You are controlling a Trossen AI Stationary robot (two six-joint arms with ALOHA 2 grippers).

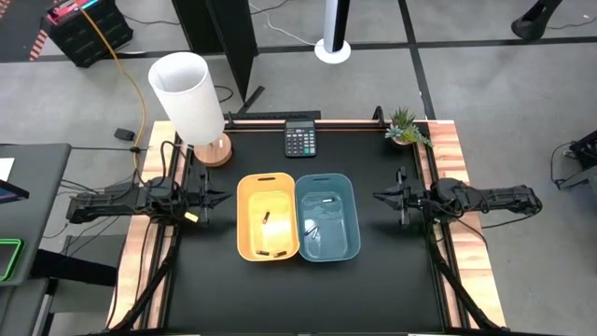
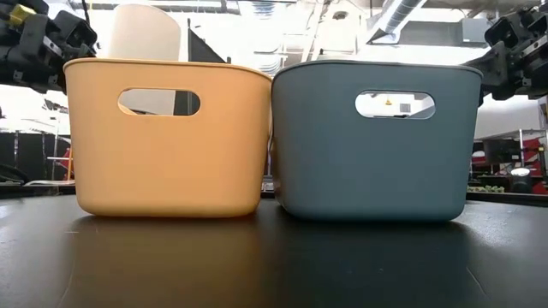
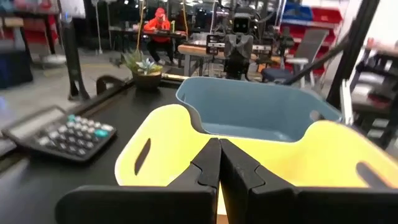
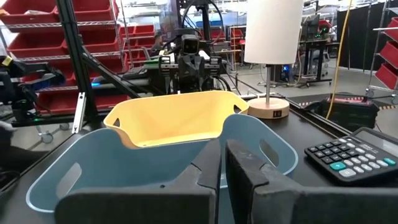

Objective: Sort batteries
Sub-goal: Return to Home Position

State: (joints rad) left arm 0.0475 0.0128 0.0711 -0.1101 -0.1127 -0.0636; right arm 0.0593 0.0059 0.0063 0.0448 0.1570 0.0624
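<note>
A yellow bin [image 1: 268, 217] and a blue-grey bin [image 1: 327, 217] stand side by side at the table's middle. A dark battery lies on the yellow bin's floor, two more near its near wall [image 1: 274, 254]. Silvery white batteries [image 1: 323, 200] lie in the blue-grey bin. My left gripper [image 1: 222, 197] hovers left of the yellow bin, shut and empty; its fingers [image 3: 219, 163] meet in the left wrist view. My right gripper [image 1: 378, 196] hovers right of the blue-grey bin, shut and empty [image 4: 222, 163].
A calculator [image 1: 299, 140] lies at the far edge behind the bins. A white-shaded lamp [image 1: 191, 98] on a wooden base stands at the far left corner. A small potted plant [image 1: 405, 128] sits at the far right corner. Bare black table lies near the bins' front.
</note>
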